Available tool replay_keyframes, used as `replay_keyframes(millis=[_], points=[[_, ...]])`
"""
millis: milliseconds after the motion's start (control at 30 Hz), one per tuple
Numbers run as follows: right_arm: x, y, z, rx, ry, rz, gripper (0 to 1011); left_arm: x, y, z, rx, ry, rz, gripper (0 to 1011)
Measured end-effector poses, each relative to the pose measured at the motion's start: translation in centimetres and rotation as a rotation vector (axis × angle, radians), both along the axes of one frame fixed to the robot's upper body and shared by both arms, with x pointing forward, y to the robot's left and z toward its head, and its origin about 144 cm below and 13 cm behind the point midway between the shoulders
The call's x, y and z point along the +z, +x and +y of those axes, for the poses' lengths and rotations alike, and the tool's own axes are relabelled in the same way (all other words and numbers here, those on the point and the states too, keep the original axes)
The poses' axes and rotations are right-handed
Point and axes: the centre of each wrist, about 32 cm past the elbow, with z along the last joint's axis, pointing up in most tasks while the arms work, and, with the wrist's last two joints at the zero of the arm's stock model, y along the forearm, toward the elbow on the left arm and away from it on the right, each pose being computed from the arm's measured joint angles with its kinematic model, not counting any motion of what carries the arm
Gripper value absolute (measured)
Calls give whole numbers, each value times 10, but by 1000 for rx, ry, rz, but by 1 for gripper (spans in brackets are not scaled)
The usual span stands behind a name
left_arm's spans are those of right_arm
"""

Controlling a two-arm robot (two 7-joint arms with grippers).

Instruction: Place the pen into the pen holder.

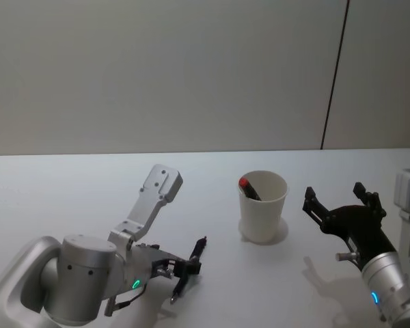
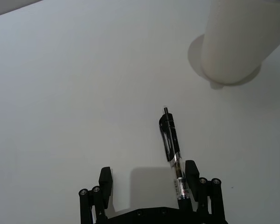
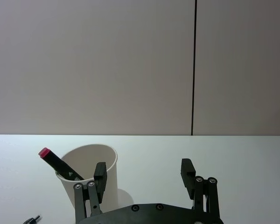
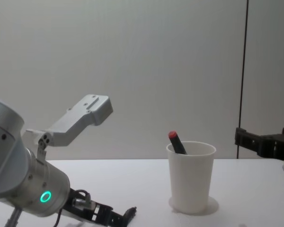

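A black pen (image 2: 171, 145) lies on the white table, its length resting against the inner side of one finger of my left gripper (image 2: 148, 178). That gripper is open, and the other finger stands well clear of the pen. In the head view the pen (image 1: 190, 268) and left gripper (image 1: 183, 265) sit left of and nearer than the pen holder (image 1: 263, 207), a white paper cup. A black marker with a red cap (image 1: 248, 188) leans inside the cup. My right gripper (image 1: 342, 207) hovers open just right of the cup, which also shows ahead of it (image 3: 91, 173).
The white table (image 1: 68, 191) runs back to a plain grey wall with a dark vertical seam (image 1: 333, 75). My left arm's forearm (image 1: 147, 201) rises over the near-left of the table.
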Motion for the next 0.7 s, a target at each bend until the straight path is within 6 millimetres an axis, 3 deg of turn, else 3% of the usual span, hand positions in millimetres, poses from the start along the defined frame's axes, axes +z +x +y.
replay_keyframes(millis=[567,700], points=[[0,0,0,0,0,0,1002,1,-12,-5,-6,46,2,1003],[0,0,0,0,0,0,1002,1,-14,-6,-11,46,7,915]])
